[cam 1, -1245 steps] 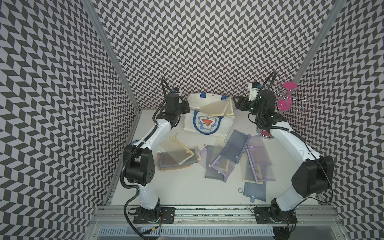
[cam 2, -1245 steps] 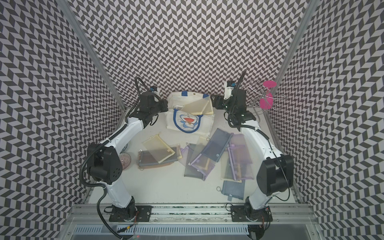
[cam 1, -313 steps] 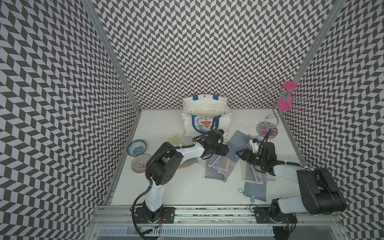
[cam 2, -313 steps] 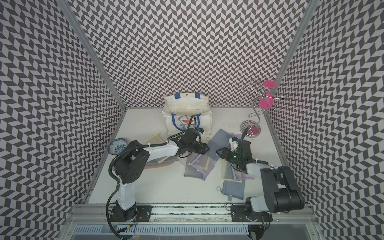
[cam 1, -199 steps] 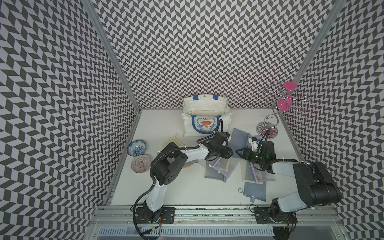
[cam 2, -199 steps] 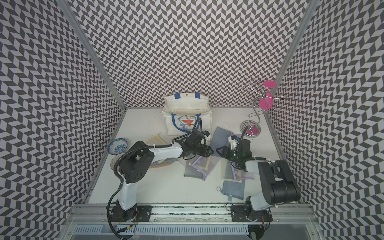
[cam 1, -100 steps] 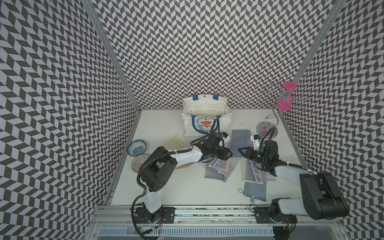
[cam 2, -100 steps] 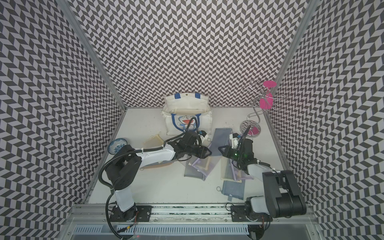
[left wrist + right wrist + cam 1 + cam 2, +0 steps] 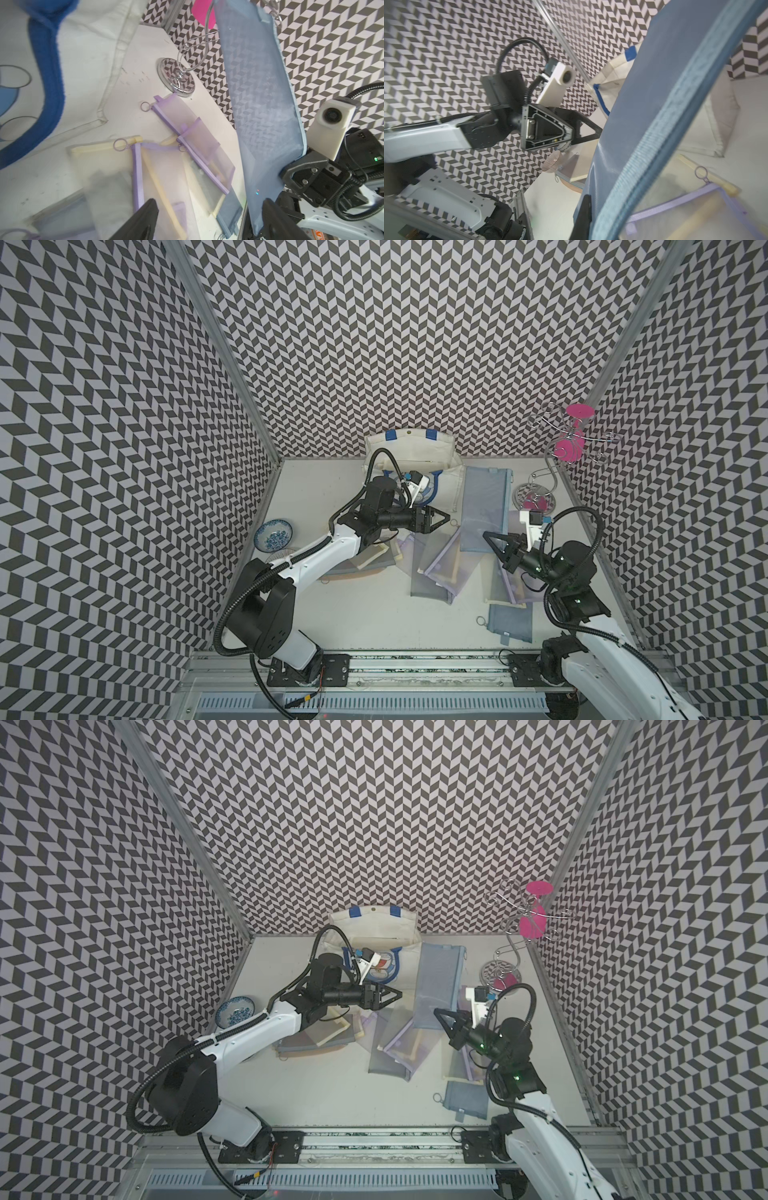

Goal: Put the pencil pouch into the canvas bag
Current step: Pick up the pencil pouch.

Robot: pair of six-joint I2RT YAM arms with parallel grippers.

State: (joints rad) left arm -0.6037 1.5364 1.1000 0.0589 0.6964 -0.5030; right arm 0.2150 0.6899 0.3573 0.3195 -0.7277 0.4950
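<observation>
Blue mesh pencil pouch is held up just right of the canvas bag, near end clamped in the right pincer, left pincer spread empty beside it, so mid-carry, and next it probably needs steering over the bag's mouth.

Blue pencil pouch, canvas bag behind

Blue-patterned bowl stands on white table, beside left wall. Chrome wire stand, carrying pink discs, occupies far right corner. Walls chevron-patterned.
</observation>
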